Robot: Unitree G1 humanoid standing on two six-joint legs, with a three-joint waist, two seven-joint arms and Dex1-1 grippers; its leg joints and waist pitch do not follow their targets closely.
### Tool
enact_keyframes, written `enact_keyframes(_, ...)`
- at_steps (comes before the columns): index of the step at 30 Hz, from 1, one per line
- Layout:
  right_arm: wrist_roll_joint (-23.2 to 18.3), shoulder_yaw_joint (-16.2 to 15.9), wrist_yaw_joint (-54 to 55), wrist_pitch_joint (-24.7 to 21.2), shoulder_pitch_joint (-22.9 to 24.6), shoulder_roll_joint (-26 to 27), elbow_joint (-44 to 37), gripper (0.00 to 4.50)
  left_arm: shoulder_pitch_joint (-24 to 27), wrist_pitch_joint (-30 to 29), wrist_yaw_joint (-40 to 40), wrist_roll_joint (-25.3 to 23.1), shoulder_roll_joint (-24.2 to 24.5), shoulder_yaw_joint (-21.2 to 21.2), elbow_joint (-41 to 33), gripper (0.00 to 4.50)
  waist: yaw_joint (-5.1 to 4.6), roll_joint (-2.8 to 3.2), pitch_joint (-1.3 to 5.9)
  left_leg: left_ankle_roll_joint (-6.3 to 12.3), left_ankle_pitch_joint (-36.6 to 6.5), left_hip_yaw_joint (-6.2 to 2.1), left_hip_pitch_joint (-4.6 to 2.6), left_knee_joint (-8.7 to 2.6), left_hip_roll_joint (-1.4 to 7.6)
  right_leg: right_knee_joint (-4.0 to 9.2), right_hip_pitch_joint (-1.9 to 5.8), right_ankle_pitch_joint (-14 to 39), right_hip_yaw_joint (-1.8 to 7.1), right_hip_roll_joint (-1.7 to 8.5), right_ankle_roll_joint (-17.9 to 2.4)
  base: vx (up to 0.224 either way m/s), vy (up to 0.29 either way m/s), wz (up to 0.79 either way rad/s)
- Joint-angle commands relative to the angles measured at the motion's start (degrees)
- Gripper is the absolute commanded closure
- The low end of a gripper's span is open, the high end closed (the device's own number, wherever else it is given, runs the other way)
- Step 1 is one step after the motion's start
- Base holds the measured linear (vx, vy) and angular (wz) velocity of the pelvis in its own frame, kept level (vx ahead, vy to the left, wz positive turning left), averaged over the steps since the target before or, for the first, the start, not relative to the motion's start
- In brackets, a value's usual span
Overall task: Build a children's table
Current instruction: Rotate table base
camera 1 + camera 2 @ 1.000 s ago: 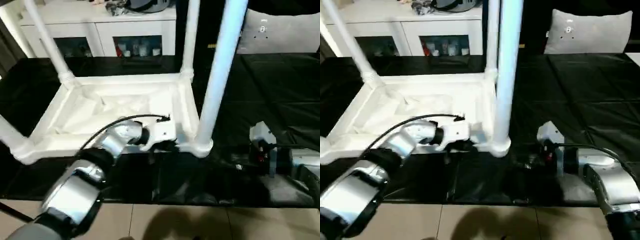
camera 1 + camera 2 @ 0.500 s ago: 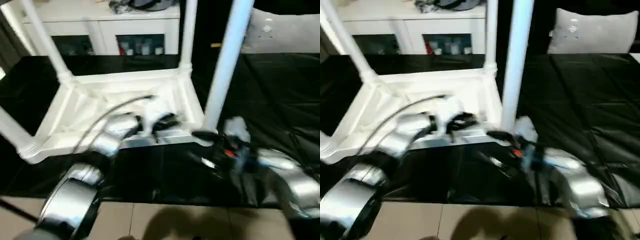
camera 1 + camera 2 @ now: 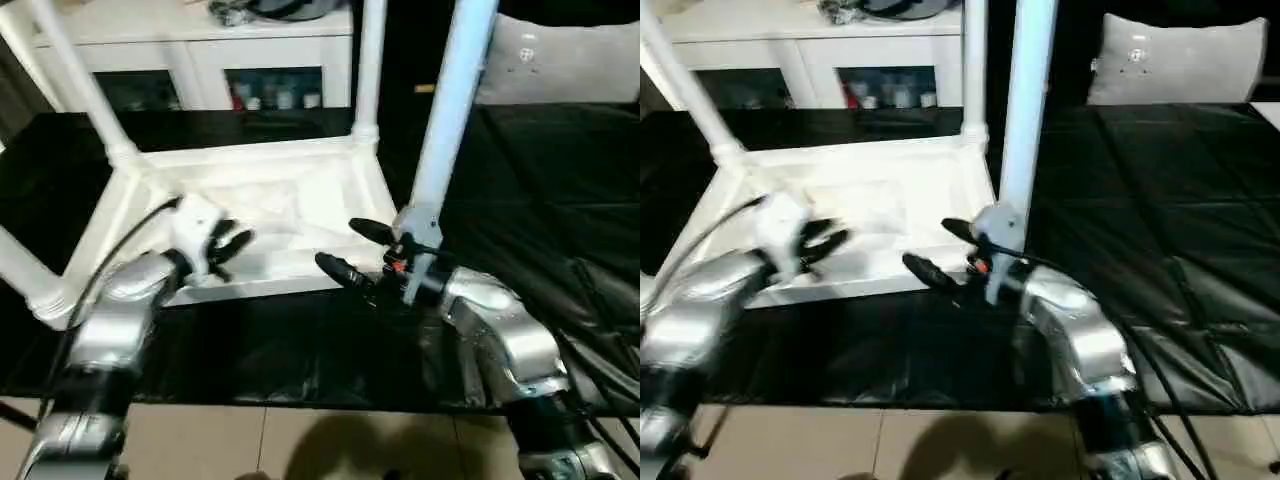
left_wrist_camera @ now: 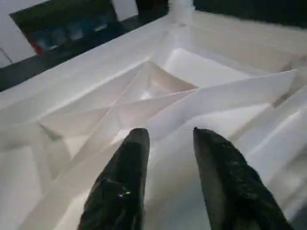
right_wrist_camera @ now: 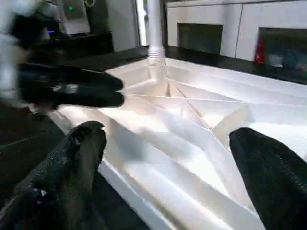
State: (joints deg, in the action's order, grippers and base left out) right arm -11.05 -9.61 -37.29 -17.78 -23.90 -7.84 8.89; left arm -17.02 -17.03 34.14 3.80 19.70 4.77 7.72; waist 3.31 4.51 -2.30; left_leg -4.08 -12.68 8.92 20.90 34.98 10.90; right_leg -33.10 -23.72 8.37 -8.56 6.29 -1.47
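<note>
On the black-covered bench [image 3: 560,180] lies the table [image 3: 290,200], upside down, ribbed underside up, near the bench's left-middle, its near rim close to the bench's front edge. Legs [image 3: 447,110] stand in the corner sockets: far-left, far-right, near-right upright, near-left one [image 3: 20,270] cut by the frame edge. All four look seated, so the build reads as almost done; likely what's left is a seating check or flipping it upright. Left gripper [image 3: 222,247] sits over the near rim, fingers [image 4: 125,177] partly apart, nothing between them. Right gripper [image 3: 352,250] is spread wide by the near-right corner, just short of the rim, empty. To do it well: close both squarely on the near rim, not on thin ribs, grip either side of centre for balance, keep clear of the near-right leg, lift evenly so no leg works loose. White cabinet [image 3: 200,60] behind, well apart.
</note>
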Motion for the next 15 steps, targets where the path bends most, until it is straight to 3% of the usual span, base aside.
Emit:
enact_keyframes(1,2.48,-0.63,4.85,0.56,-1.40,1.82,3.51,0.00,2.75,-1.70,1.18,3.71,-0.83,-1.14,-5.61,2.51,-0.25,0.59,3.60,1.47,-9.79,-0.44,0.08,-4.85,2.35,3.15,3.68,14.40,3.50,2.85,-9.97,0.000,0.000,0.00)
enact_keyframes(3,3.71,-0.02,9.16,0.56,-2.23,3.72,6.05,0.00,5.53,-1.24,2.89,4.40,0.04,-2.59,-8.85,2.32,-0.36,0.20,3.47,1.35,-11.24,-0.32,0.03,-4.86,2.10,3.43,3.63,15.57,3.55,2.61,-9.22,0.000,0.000,0.00)
enact_keyframes(4,4.43,0.33,11.42,1.01,-2.56,4.70,7.46,0.00,7.33,-1.61,3.90,3.70,1.12,-3.73,-10.99,2.18,-0.49,0.45,3.46,1.23,-11.12,-0.54,0.29,-5.04,2.10,3.25,3.87,15.65,3.55,2.65,-8.82,0.000,0.000,0.00)
enact_keyframes(5,5.01,0.65,13.51,1.57,-2.59,5.70,8.60,0.00,9.33,-1.37,5.43,1.94,3.11,-5.37,-12.56,2.18,-0.43,0.24,3.53,1.14,-11.14,-0.52,0.04,-5.05,2.20,3.35,3.71,15.58,3.58,2.67,-8.68,0.000,0.000,0.00)
enact_keyframes(8,5.83,1.12,16.38,2.58,-2.57,7.16,10.34,0.00,12.22,-3.39,6.74,0.24,5.66,-6.75,-15.10,1.89,-1.04,0.44,3.25,0.73,-12.60,-0.47,-0.08,-5.22,2.09,3.33,3.57,16.76,3.72,2.55,-8.00,0.000,0.000,0.00)
enact_keyframes(11,6.63,2.51,20.96,3.74,-2.45,8.94,12.51,0.00,15.85,-5.99,9.30,-0.83,10.43,-8.25,-17.27,1.74,-1.80,0.45,3.09,0.52,-13.79,-0.63,0.13,-5.48,1.98,3.22,3.70,17.35,3.66,2.43,-7.86,0.000,0.000,0.00)
enact_keyframes(13,6.89,2.94,22.06,4.27,-2.67,9.08,13.27,0.00,16.45,-6.08,9.93,-1.30,11.64,-8.83,-17.34,1.57,-2.10,0.71,2.85,0.26,-16.10,-0.54,-0.28,-5.53,1.84,3.66,3.52,19.72,3.68,2.35,-7.60,0.000,0.000,0.00)
enact_keyframes(14,7.20,3.49,23.43,4.99,-3.09,9.04,14.37,0.00,16.79,-5.84,9.87,-1.93,12.34,-9.08,-16.86,1.57,-1.87,0.82,2.65,-0.07,-18.09,-0.43,-0.92,-5.56,1.94,4.09,2.95,21.63,3.74,2.30,-7.26,0.000,0.000,0.00)
enact_keyframes(15,7.56,4.09,24.92,5.53,-3.54,8.87,15.37,0.00,16.91,-5.59,9.68,-2.17,12.57,-9.11,-16.40,1.57,-1.97,0.75,2.57,-0.28,-18.77,-0.44,-0.94,-5.60,1.87,4.14,3.01,22.04,3.77,2.33,-7.22,0.000,0.000,0.00)
